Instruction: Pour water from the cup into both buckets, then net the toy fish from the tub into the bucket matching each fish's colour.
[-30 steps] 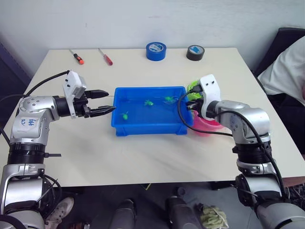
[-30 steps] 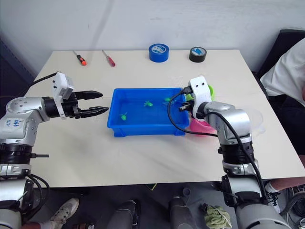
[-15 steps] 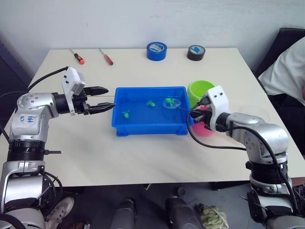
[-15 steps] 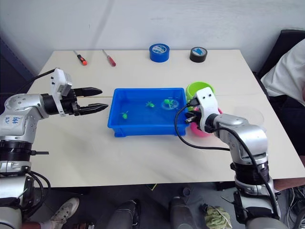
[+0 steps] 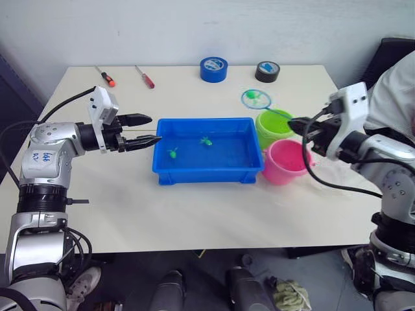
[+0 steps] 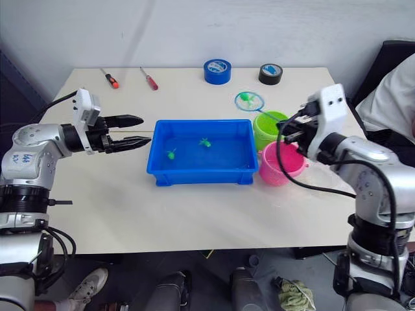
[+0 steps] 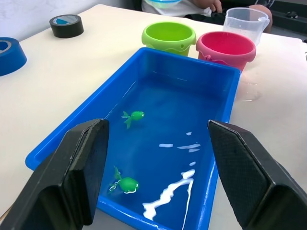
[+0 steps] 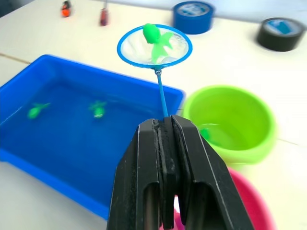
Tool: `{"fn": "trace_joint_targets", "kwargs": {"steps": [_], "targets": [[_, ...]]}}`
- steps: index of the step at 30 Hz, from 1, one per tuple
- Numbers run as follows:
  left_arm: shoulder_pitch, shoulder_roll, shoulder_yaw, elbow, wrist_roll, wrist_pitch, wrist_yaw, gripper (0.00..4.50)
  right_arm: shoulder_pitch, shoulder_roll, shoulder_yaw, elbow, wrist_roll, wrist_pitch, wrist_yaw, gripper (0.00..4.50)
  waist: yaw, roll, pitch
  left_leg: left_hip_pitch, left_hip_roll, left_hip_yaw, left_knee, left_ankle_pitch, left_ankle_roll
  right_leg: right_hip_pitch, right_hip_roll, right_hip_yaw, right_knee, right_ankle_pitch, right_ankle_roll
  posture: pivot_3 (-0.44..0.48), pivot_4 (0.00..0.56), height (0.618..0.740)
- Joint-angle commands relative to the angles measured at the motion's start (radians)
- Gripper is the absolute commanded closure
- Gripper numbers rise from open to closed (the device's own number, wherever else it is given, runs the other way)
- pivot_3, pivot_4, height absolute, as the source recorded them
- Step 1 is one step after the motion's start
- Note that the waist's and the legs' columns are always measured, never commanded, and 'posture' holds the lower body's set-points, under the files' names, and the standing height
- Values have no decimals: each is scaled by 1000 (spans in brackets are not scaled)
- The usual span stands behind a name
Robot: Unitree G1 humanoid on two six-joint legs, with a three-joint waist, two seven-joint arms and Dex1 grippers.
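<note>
Left eye view showed the left gripper point(image 5: 148, 129) on the left side of the tabletop point(image 5: 194, 201). Its two black fingers were spread apart and held nothing. The tips pointed at the left end of the tub point(image 5: 206, 151) and were very near its rim.

Behind it, at the back of the tabletop, lay two red-handled screwdrivers point(image 5: 144, 76). Farther along the back edge sat a blue tape roll point(image 5: 213, 69) and a black tape roll point(image 5: 267, 71).

The blue tub sat in the middle of the tabletop with water in it. Two green fish point(image 7: 133, 116) were in the water.

Just to the right of the tub stood the green bucket point(image 5: 275, 127), with the pink bucket point(image 5: 286, 162) in front of it. The two buckets were touching or almost touching. In the right wrist view, something small and green was inside the green bucket.

The net point(image 8: 154, 46) was up in the air, behind the tub's back right corner and near the green bucket. One green fish point(image 8: 156, 38) lay in the hoop.

The right gripper point(image 8: 165, 139) was squeezed closed on the net's thin stick. It was held up above the pink bucket.

The clear cup point(image 7: 245, 24) stood just beside the pink bucket, on the side away from the tub
</note>
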Motion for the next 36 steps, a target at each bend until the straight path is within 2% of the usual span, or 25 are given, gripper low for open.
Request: {"fn": "trace_joint_targets", "kwargs": {"steps": [1, 11, 18, 22, 28, 36], "targets": [[-26, 5, 19, -9, -6, -17, -11, 917, 9, -69, -6, 69, -44, -112, 25, 4500, 0, 0, 0, 0, 0, 0, 0, 0, 0, 0, 0, 0, 0, 0, 0, 0, 150, 734], [-20, 11, 22, -19, -7, -9, -14, 917, 124, -196, 196, 137, -231, -376, 85, 4500, -3, 0, 0, 0, 0, 1, 0, 0, 0, 0, 1, 1, 1, 0, 0, 0, 150, 734], [-16, 9, 21, -23, -6, -8, -11, 917, 99, -258, 330, 190, -445, -571, 49, 4500, -2, 0, 0, 0, 0, 1, 0, 0, 0, 0, 1, 1, 0, 0, 0, 0, 150, 734], [-13, 8, 21, -27, -7, -5, -10, 917, 69, -315, 428, 224, -643, -728, 5, 4500, -2, 0, 0, 0, 0, 1, 1, 0, 0, 0, 1, 1, 0, 0, 0, 0, 150, 734], [-2, 11, 25, -35, -11, -1, -9, 917, 69, -374, 478, 264, -833, -925, -36, 4500, -1, 0, 0, 0, 0, 1, 1, 0, 0, 0, 1, 1, 0, 0, 0, 0, 150, 734], [8, 15, 28, -44, -13, 4, -8, 917, 109, -427, 476, 281, -999, -1099, -68, 4500, -1, 0, 0, 0, 0, 2, 1, 0, 0, 0, 2, 1, 1, 0, 0, 0, 150, 734]]}}
